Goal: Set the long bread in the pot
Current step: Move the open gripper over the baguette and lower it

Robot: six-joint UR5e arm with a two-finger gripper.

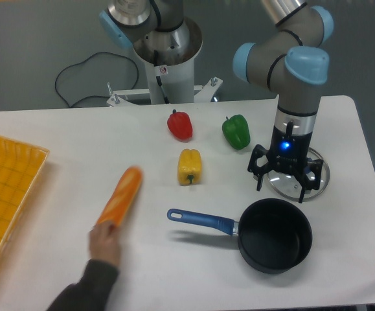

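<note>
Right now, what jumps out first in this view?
A person's hand at the table's front left, holding the long bread by its near end. The gripper hangs open over the glass lid at right, just behind the empty pot. Three peppers sit mid-table.

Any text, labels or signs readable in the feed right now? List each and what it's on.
No words or numbers can be read anywhere.
Round red prohibition-style sticker on the robot base: too small to read.
Long bread, pot, lid, peppers and gripper: no markings show.
</note>
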